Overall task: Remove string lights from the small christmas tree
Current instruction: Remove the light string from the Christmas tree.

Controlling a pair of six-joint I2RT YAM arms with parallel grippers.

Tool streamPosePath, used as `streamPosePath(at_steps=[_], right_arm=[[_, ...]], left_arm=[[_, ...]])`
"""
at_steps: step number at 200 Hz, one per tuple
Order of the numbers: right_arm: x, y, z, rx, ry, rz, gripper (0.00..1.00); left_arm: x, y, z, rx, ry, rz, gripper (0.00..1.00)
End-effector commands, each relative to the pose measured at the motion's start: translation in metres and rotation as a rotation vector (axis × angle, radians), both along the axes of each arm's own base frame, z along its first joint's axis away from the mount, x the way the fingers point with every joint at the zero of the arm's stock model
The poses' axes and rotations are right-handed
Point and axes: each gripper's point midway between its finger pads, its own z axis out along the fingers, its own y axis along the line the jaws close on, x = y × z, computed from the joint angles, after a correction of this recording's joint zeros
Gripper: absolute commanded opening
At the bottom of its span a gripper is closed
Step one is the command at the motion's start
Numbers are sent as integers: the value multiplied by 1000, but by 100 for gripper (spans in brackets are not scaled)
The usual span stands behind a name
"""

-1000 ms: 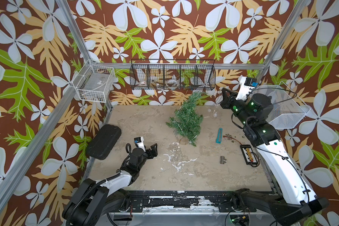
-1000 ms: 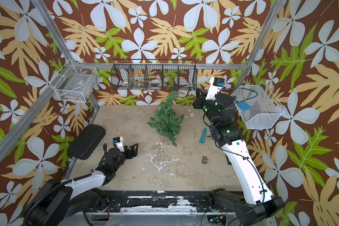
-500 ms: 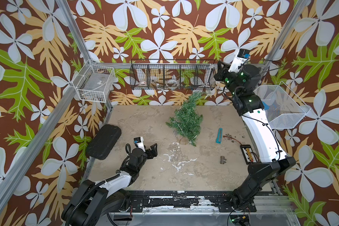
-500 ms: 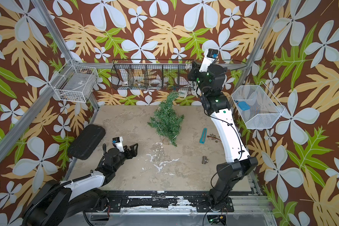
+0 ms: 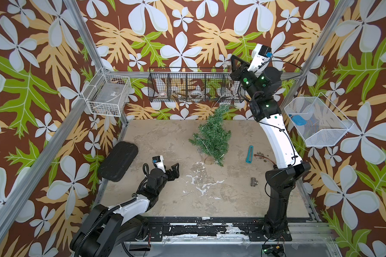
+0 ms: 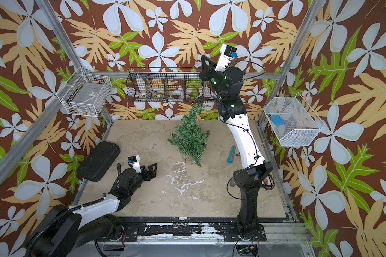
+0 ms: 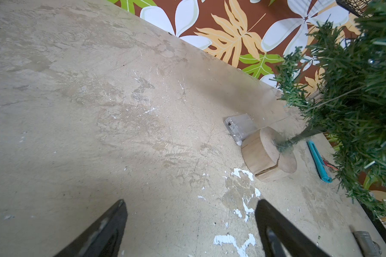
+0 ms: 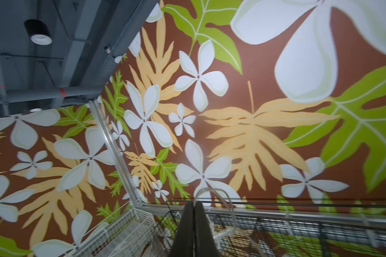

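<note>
your r claw, pinched on the string lights, just swung high behind the tree; strand's peeling off the top, prob not free yet. l claw gapes empty, low in front of the tree.

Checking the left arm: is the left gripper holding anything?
No, in the left wrist view the left gripper stands open, with only bare table between its jaws.

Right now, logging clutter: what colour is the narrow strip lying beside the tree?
Teal; the strip shows best in a top view.
</note>
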Motion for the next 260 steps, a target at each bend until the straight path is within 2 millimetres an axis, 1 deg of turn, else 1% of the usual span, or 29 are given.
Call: streamPosePath(at_steps=[1, 17, 48, 70, 92, 107, 124, 141, 150, 161, 176, 192, 207, 217, 244, 260], right_arm=[[-29, 33, 26, 43, -106, 122, 0], [-38, 55, 24, 43, -117, 165, 0], [-47, 91, 11, 31, -101, 245, 0], [-60, 118, 3, 6, -88, 320, 0], [-86, 144, 2, -37, -97, 386, 0], [-106, 156, 6, -57, -108, 416, 0], [-130, 165, 12, -80, -127, 446, 0], [-152, 165, 21, -100, -145, 446, 0], [-160, 162, 25, -111, -156, 436, 0], [-169, 153, 32, -115, -170, 412, 0], [-172, 137, 40, -126, -181, 343, 0], [-169, 118, 44, -146, -177, 232, 0], [-174, 104, 52, -160, -190, 174, 0], [-181, 97, 57, -163, -203, 169, 0], [-205, 89, 73, -157, -243, 216, 0], [-216, 83, 80, -155, -256, 235, 0]], left_arm=[[2, -2, 4, -2, -11, -6, 92], [2, -1, 4, -1, -12, -4, 92], [2, -2, 3, 2, -11, -6, 92], [2, -2, 3, 1, -9, -6, 92], [3, -2, 3, 3, -8, -6, 92], [3, -2, 2, 3, -6, -7, 92], [3, -2, 2, 3, -4, -6, 92], [3, -2, 2, 3, -6, -7, 92], [3, -2, 2, 4, -4, -7, 92], [3, -2, 2, 3, -6, -7, 92], [3, -2, 2, 3, -4, -8, 92], [3, -2, 1, 3, -4, -8, 92], [3, -3, 0, 4, 0, -10, 92], [3, -3, 0, 6, 1, -10, 92], [4, -3, -1, 6, 5, -10, 92], [4, -3, -2, 8, 6, -8, 92]])
